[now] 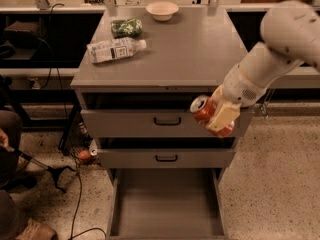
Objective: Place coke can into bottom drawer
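The red coke can is tilted on its side, silver top pointing up-left, held in my gripper. The gripper is shut on the can and hangs in front of the right part of the top drawer front, well above the bottom drawer. The bottom drawer is pulled out; its grey floor is bare. My white arm comes in from the upper right.
On the cabinet top lie a clear plastic bottle, a green bag and a white bowl. The two upper drawers with black handles stand slightly open. A person's legs and cables are at the left.
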Motion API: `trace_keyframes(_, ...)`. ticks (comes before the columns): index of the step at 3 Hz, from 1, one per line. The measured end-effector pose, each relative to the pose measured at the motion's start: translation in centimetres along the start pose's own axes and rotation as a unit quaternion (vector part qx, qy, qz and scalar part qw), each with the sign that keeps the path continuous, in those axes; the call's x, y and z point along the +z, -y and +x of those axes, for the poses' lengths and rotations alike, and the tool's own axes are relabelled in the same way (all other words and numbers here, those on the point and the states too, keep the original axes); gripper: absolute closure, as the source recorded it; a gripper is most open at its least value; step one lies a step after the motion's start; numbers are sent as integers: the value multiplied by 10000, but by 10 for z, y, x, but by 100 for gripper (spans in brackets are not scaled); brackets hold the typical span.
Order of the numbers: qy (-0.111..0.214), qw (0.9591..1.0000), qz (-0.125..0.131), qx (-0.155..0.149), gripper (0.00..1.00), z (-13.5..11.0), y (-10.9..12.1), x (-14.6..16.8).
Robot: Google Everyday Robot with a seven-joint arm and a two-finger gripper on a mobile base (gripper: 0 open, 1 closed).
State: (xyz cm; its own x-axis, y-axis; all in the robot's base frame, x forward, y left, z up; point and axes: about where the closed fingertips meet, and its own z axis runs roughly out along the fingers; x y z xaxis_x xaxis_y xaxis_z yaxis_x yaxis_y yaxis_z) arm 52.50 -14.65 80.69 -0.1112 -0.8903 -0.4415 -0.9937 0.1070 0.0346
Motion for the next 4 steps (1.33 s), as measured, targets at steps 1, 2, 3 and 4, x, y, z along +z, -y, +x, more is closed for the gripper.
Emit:
trace_keyframes(1,-65,10000,-11,48,100,15,-21,53)
trace_keyframes(2,-103,9996,-29,243,100,46,-52,148)
trace_keyframes(3,-96,9995,-65,297,100,52,-53,159)
trace_keyframes(4,-195,9993,38,320,100,73,-55,189)
